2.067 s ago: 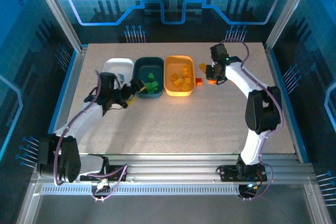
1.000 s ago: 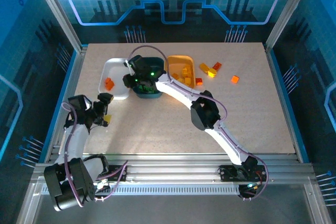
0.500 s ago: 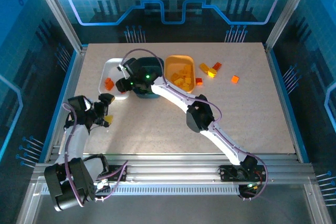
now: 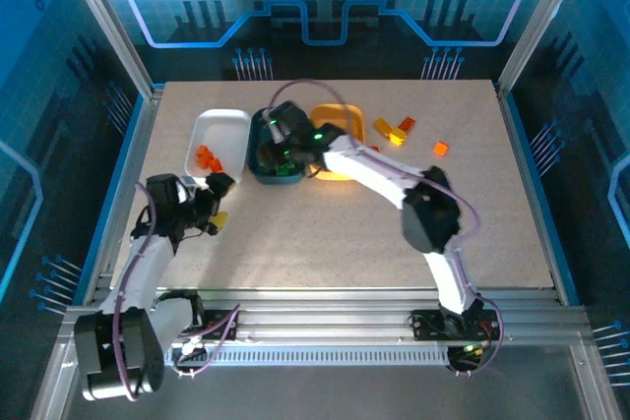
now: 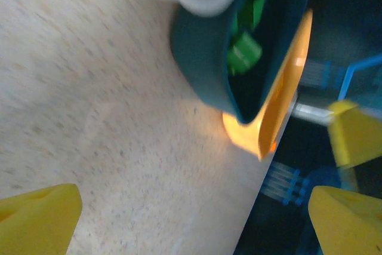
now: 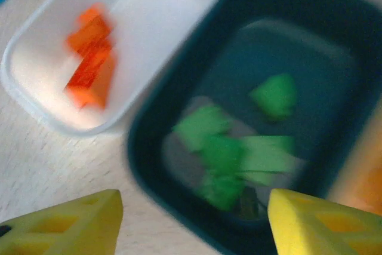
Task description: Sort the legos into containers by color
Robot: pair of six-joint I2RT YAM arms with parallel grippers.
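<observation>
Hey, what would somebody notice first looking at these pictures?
The right arm stretches across the table, its open right gripper hanging over the dark teal tub of green bricks. Beside it, the white tub holds red-orange bricks, and a few loose bricks lie on the table right of the orange tub.

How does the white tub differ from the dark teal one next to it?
Colour: the white tub is pale, the dark teal tub very dark. Contents: the white tub holds red-orange bricks, the dark teal tub holds green bricks. Fill: the white tub's bricks cluster at one end, leaving much bare floor; the dark teal tub's bricks lie mostly in its near half. Both are shallow, rounded-rectangular and of like size, side by side.
</observation>
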